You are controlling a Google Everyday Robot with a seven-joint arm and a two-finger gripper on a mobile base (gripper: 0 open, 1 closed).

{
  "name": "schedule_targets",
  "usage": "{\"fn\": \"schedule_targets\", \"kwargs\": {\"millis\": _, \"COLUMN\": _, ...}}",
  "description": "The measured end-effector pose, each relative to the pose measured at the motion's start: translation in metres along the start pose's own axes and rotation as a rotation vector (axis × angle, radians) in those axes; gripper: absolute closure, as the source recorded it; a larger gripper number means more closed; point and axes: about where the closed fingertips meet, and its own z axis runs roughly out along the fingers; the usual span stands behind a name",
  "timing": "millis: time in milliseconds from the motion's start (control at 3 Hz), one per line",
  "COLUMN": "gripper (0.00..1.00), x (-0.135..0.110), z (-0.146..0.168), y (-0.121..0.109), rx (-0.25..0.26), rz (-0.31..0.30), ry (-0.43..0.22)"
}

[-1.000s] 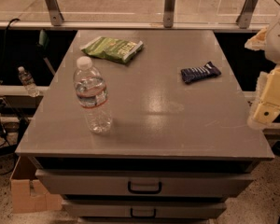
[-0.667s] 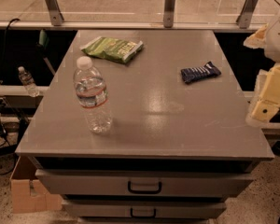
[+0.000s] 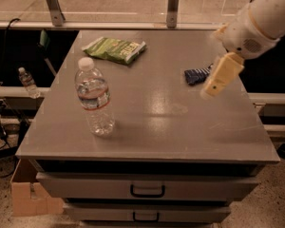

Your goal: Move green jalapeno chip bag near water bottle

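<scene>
The green jalapeno chip bag (image 3: 115, 49) lies flat at the far left of the grey table top (image 3: 156, 122). The water bottle (image 3: 94, 98), clear with a white cap and a white-and-red label band, stands upright at the front left, a good way nearer than the bag. My gripper (image 3: 220, 75), cream coloured on a white arm, hangs over the right side of the table, just above and in front of the dark blue striped snack wrapper (image 3: 195, 75). It holds nothing and is far from both the bag and the bottle.
The table is a drawer cabinet with two handles at the front (image 3: 147, 191). A metal rail with posts (image 3: 171, 7) runs behind it. A tiny bottle (image 3: 26, 81) stands on a grey ledge at left, and a cardboard box (image 3: 28, 194) at lower left.
My arm has swung in from the right edge to over the table's right side, above the blue wrapper. The bag, bottle and wrapper have not moved.
</scene>
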Motion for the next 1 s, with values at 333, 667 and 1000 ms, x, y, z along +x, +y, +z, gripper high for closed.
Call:
{"fn": "schedule_targets", "kwargs": {"millis": 333, "gripper": 0.0, "x": -0.049, "z": 0.061, "y": -0.048, "rx": 0.017, "rz": 0.02, "ry": -0.172}}
{"fn": "schedule_targets", "kwargs": {"millis": 667, "gripper": 0.0, "x": -0.05, "z": 0.062, "y": -0.048, "rx": 0.016, "rz": 0.019, "ry": -0.173}}
{"fn": "schedule_targets", "kwargs": {"millis": 1000, "gripper": 0.0, "x": -0.075, "z": 0.089, "y": -0.057, "rx": -0.002, "rz": 0.051, "ry": -0.241}}
